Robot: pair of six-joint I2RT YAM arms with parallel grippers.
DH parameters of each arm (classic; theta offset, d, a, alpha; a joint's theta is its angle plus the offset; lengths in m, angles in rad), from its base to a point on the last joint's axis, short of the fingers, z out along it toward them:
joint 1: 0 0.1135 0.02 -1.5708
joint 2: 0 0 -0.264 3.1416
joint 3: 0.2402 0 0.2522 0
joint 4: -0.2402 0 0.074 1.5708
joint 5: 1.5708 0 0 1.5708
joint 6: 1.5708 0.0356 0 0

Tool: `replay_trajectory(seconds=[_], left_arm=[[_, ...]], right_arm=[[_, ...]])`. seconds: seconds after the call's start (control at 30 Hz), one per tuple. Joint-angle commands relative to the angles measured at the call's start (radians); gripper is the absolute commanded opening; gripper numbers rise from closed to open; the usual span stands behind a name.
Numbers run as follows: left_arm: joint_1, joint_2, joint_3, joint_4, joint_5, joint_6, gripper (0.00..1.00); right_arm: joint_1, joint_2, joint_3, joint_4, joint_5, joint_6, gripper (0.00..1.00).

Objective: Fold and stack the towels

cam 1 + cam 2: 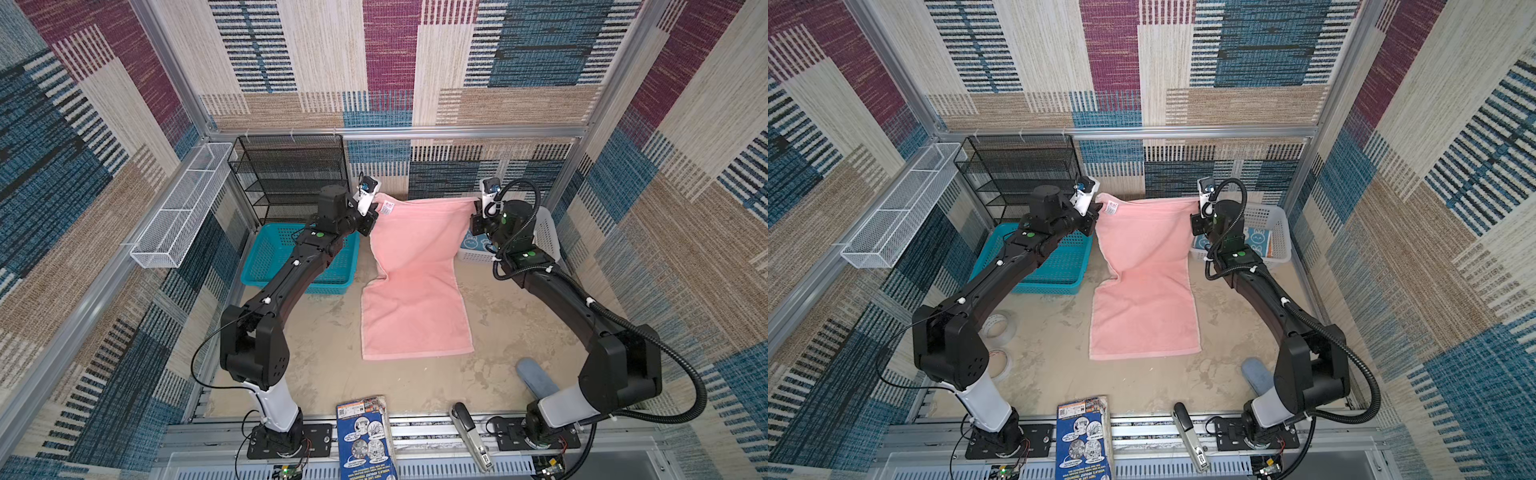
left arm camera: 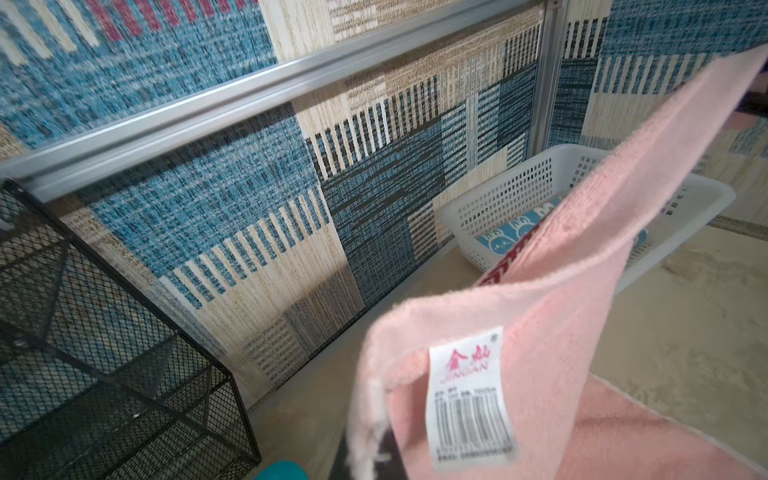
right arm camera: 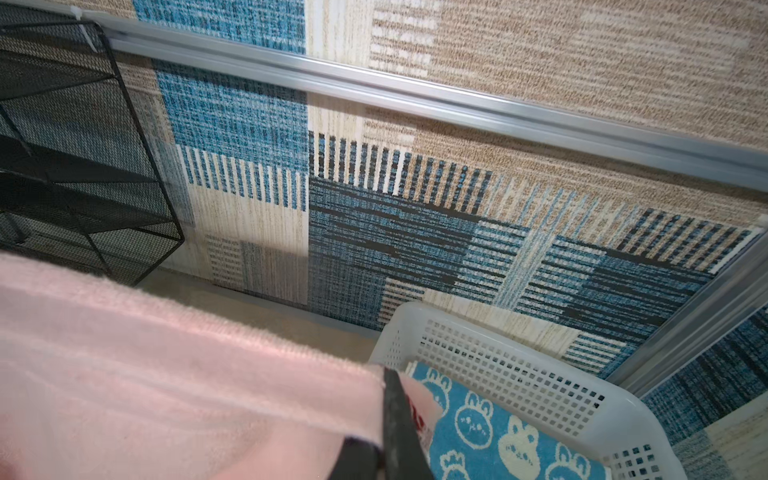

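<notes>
Your workspace holds:
- Walls (image 1: 415,62), all sides: woven patchwork covering in blue, plum, beige and cream.
- Aluminium rail (image 1: 457,132), 12 o'clock.
- Floor (image 1: 324,353): sandy beige, blotched.
- Black mesh shelf (image 1: 291,166), 11 o'clock.
- White wire tray (image 1: 178,216), 9 o'clock, wall-mounted.
- Teal basket (image 1: 336,287), 10 o'clock.
- White basket (image 1: 550,237), 2 o'clock.

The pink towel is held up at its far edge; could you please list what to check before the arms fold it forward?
1. left hand shut on the pink towel at the corner by the label: ok.
2. right hand shut on the opposite far corner: ok.
3. Far edge level between them: ok.
4. Near half flat on the table: ok.
5. Side edge below the left hand straight: not ok, kinked midway.
6. blue towel inside the white basket, clear of the fold: ok.
</notes>
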Motion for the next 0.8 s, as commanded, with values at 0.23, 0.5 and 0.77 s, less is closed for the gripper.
replay_trajectory(seconds=[0.23, 0.5, 0.77], left_arm=[[0.042, 0.141, 0.260, -0.109, -0.078, 0.010, 0.00], [0.042, 0.066, 0.197, -0.111, -0.040, 0.193, 0.00], [0.039, 0.025, 0.025, -0.054, -0.003, 0.142, 0.00]], right_arm=[[-0.003, 0.033, 0.025, 0.028, 0.078, 0.017, 0.00], [-0.004, 0.049, -0.009, 0.040, 0.059, 0.026, 0.00], [-0.003, 0.077, -0.036, 0.009, 0.024, 0.033, 0.00]])
